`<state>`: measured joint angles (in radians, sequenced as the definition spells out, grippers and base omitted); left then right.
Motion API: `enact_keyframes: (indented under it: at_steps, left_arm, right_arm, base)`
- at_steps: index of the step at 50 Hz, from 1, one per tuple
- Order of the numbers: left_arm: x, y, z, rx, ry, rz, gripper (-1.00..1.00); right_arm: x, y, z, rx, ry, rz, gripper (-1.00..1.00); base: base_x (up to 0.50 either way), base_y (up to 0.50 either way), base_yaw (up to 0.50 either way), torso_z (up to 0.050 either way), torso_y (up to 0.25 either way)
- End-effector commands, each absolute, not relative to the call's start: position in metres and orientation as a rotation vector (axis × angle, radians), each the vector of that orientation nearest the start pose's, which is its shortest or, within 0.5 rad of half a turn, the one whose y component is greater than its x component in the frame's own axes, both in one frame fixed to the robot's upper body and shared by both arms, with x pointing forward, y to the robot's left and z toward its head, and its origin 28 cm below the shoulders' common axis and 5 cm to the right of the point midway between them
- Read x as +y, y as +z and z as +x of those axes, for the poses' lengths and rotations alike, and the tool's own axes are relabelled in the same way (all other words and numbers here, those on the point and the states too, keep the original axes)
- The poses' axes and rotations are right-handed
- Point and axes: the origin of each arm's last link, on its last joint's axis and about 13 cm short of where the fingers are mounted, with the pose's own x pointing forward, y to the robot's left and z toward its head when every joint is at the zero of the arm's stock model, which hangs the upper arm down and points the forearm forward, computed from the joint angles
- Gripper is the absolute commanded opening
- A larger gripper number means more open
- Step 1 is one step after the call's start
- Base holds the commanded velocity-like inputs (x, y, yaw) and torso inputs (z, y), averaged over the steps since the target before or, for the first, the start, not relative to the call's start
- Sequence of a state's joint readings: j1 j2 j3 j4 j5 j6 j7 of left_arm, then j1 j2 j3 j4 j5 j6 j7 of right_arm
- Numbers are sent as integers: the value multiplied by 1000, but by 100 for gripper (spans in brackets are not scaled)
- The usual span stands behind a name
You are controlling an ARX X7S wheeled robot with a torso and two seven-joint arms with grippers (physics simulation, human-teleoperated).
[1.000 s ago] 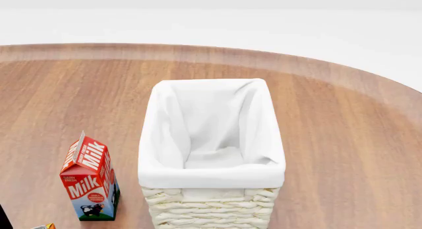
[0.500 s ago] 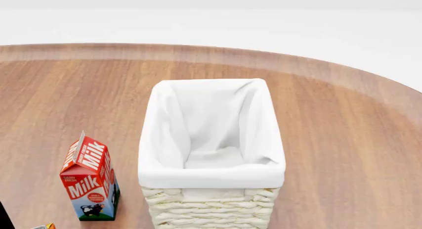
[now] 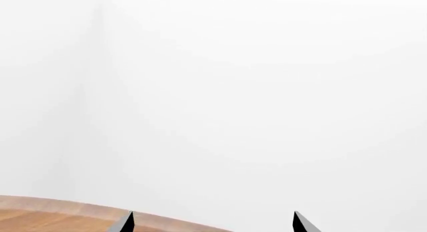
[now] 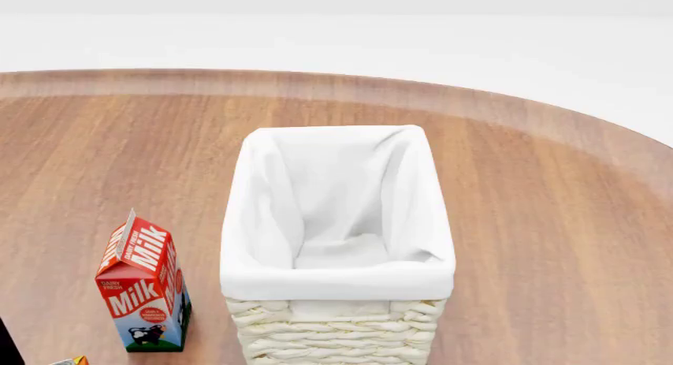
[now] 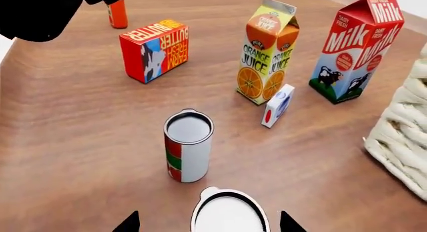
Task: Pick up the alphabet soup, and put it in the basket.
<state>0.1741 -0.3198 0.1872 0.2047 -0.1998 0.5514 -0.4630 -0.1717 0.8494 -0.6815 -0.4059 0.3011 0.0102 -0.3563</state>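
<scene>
Soup [image 5: 231,215]: silver-white top only, upright on table [image 5: 80,142], between right pincer [image 5: 208,223] tips, near red-white-green can [image 5: 188,145].
Right pincer: apart, tips flank soup, contact unclear.
Left pincer [image 3: 212,223]: apart, holds nothing, over table edge.
Basket [image 4: 339,282]: mid-table, white lining, just beside milk [image 4: 142,282].
Others: juice [image 5: 268,50], butter [image 5: 155,50].

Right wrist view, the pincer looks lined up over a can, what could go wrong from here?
1. The can between the right pincer tips shows only its silver top, no label, so whether it is the alphabet soup cannot be confirmed.
2. The red, white and green can stands just beyond it; an open fingertip could knock it over.
3. The basket wall is tall, so a low carry might strike its rim.
</scene>
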Motion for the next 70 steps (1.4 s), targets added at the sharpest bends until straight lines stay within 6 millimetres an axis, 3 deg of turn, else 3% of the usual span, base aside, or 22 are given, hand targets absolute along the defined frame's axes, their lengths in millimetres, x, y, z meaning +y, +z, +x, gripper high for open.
enact_keyframes:
  at_steps: [1, 38, 70]
  left_arm:
    - [230, 59, 169, -512, 196, -107, 100]
    - [231, 60, 169, -514, 198, -110, 100]
    - [230, 59, 169, -515, 198, -109, 100]
  right_arm:
    - [-143, 39, 122, 270, 1145, -300, 100]
    - [-126, 31, 158, 325, 1194, -285, 100]
    - [-119, 13, 160, 398, 1211, -331, 100]
  base:
    - [0, 0, 0, 0, 0]
    - [0, 0, 0, 0, 0]
    - [0, 0, 0, 0, 0]
